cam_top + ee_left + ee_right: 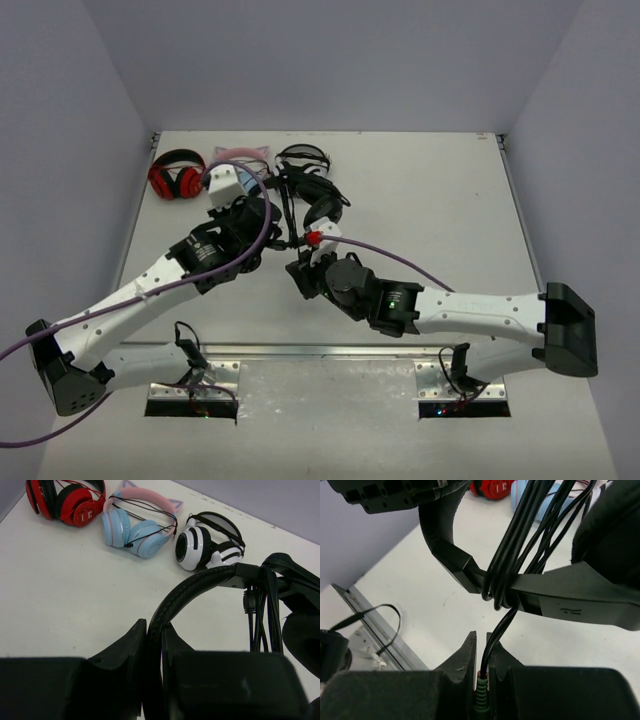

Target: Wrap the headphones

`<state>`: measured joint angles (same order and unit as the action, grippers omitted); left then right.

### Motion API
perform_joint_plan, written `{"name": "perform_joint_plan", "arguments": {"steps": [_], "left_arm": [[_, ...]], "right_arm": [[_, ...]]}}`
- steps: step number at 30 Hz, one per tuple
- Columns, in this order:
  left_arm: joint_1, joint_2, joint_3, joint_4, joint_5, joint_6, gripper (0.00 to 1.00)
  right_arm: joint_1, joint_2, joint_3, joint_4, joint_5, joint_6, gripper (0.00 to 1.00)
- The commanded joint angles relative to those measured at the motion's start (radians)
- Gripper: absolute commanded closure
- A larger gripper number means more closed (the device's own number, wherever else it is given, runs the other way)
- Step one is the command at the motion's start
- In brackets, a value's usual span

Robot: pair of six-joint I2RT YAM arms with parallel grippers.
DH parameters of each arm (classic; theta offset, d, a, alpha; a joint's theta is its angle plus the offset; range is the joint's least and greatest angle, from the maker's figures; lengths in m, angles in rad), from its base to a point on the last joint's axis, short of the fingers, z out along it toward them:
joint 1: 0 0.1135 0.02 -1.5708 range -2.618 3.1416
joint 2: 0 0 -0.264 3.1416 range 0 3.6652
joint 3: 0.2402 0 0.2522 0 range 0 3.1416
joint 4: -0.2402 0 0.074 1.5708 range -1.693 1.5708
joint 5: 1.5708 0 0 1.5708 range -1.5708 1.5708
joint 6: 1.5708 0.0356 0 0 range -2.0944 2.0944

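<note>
Right gripper (pixel 481 641) pinches cable (pixel 512 555) at its green plug (pixel 480 696); loops wound round headphones (pixel 200 582) band. Left gripper (pixel 154 630) clamps the headband. Band marking (pixel 568 611) too faint to read.

The left arm (pixel 120 300) and the right arm (pixel 480 310) wear white shells dotted with small dark screw holes, joined by round black motor housings. A purple cable (pixel 190 278) trails along each. A green light (pixel 392 293) glows on the right arm. The left gripper (pixel 155 626) and right gripper (pixel 481 636) have matte black wedge fingers.
</note>
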<state>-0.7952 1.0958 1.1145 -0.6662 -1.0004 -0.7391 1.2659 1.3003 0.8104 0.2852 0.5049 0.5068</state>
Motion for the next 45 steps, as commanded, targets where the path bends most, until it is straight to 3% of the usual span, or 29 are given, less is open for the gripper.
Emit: {"name": "perform_joint_plan", "arguments": {"steps": [1,2,7,11,16,23,25,27,28,30,32,38,42,45], "left_arm": [[0.024,-0.013,0.005,0.109,-0.135,-0.045,1.00],[0.024,-0.016,-0.028,0.196,-0.112,-0.002,1.00],[0.024,-0.011,-0.099,0.402,0.069,0.207,1.00],[0.024,0.074,-0.076,0.386,0.108,0.253,1.00],[0.024,0.124,-0.065,0.378,0.131,0.257,1.00],[0.024,0.125,-0.137,0.484,0.219,0.314,1.00],[0.024,0.130,-0.173,0.530,0.241,0.334,1.00],[0.024,0.145,-0.189,0.553,0.267,0.345,1.00],[0.024,0.154,-0.202,0.557,0.291,0.345,1.00],[0.024,0.161,-0.231,0.588,0.336,0.342,1.00],[0.024,0.161,-0.258,0.631,0.362,0.340,1.00],[0.024,0.167,-0.338,0.729,0.427,0.352,1.00],[0.024,0.196,-0.372,0.763,0.473,0.388,0.99],[0.024,0.222,-0.393,0.787,0.564,0.411,1.00]], "right_arm": [[0.049,0.004,0.145,-0.261,-0.065,-0.085,0.97],[0.046,0.002,0.171,-0.285,-0.075,-0.099,0.93],[-0.031,-0.016,0.233,-0.463,-0.290,-0.197,0.95],[-0.147,-0.029,0.271,-0.549,-0.500,-0.255,0.85],[-0.210,-0.004,0.346,-0.687,-0.598,-0.284,0.87],[-0.293,0.008,0.311,-0.707,-0.618,-0.306,0.98],[-0.301,0.016,0.309,-0.716,-0.611,-0.320,0.92],[-0.306,0.016,0.305,-0.707,-0.641,-0.338,0.76],[-0.309,0.013,0.296,-0.704,-0.695,-0.347,0.75],[-0.310,0.010,0.283,-0.690,-0.738,-0.355,0.82],[-0.322,0.014,0.268,-0.672,-0.793,-0.356,0.98],[-0.387,0.065,0.223,-0.624,-0.841,-0.337,0.98],[-0.401,0.085,0.239,-0.615,-0.910,-0.340,0.84],[-0.401,0.118,0.274,-0.650,-0.995,-0.449,0.89]]}}
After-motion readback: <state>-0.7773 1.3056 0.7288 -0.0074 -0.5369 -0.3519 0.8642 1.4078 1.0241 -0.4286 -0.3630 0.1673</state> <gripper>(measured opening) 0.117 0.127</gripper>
